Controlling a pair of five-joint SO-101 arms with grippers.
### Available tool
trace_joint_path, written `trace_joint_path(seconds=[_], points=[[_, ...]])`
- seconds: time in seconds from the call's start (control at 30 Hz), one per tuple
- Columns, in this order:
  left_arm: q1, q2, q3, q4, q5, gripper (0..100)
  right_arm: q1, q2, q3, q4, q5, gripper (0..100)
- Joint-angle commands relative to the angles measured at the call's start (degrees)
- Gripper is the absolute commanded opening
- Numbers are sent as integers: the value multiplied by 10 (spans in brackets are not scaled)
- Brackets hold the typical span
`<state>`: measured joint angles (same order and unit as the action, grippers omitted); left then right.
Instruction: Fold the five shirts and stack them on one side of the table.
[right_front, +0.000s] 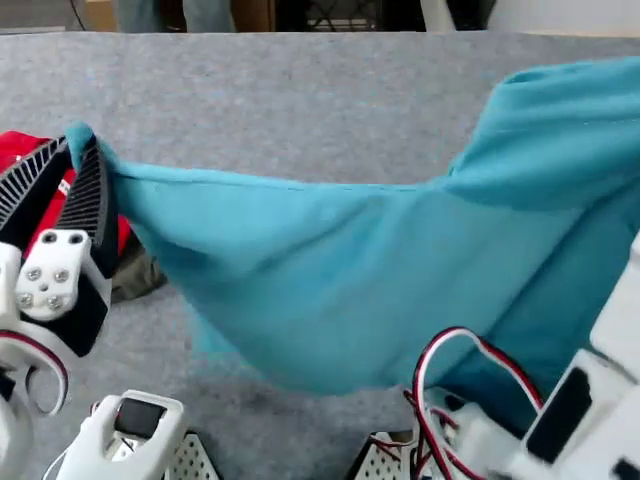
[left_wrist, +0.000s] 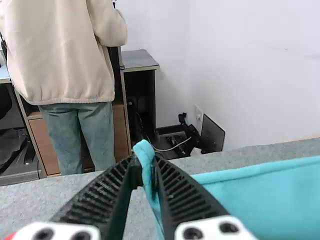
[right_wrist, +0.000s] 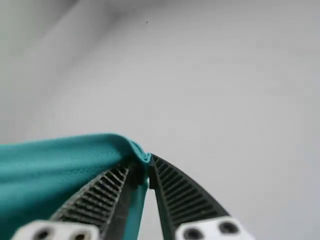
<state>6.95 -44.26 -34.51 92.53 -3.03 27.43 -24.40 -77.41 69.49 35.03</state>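
Over on the left, the left end effector (right_front: 85, 160) is clamped on one corner of the teal shirt (right_front: 330, 280), its ribbed black jaws pinching a tuft of fabric. Just beneath it a red garment (right_front: 22, 150) lies on the grey table (right_front: 300, 100), with a darker bit of cloth (right_front: 140, 278) beside it, possibly another shirt. The teal shirt hangs stretched above the table, sagging in the middle and rising to the right, where the right end effector (right_wrist: 142, 167) is closed tight on another edge of it.
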Motion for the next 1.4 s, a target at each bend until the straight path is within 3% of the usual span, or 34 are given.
trace_joint_path(seconds=[0.0, 0.3, 0.47, 0.53, 0.63, 0.77, 0.83, 0.9, 1.0, 1.13, 1.37], points=[[5, -3, -10, 37, 5, 29, 5, -15, 44, -53, 33, 15], [3, -2, 28, 67, 5, 30, 4, -20, 189, -69, 54, 15], [4, -2, 188, -42, 4, 30, -44, -19, 328, -91, 72, 15], [4, 2, 286, -131, 2, 30, -66, -19, 408, -113, 101, 15], [0, 6, 454, -332, -4, 30, -96, -19, 547, -199, 119, 15], [-29, 47, 679, -731, -44, 31, -109, -8, 743, -387, 116, 15], [-47, 104, 731, -912, -55, 30, -113, 15, 821, -502, 116, 15], [-60, 177, 717, -994, -60, 30, -113, 52, 865, -596, 115, 15], [-71, 287, 621, -986, -56, 30, -113, 125, 865, -653, 115, 15], [-55, 399, 491, -891, -59, 30, -105, 212, 818, -652, 114, 14], [-15, 441, 452, -689, -59, 30, -103, 255, 786, -523, 114, 14]])
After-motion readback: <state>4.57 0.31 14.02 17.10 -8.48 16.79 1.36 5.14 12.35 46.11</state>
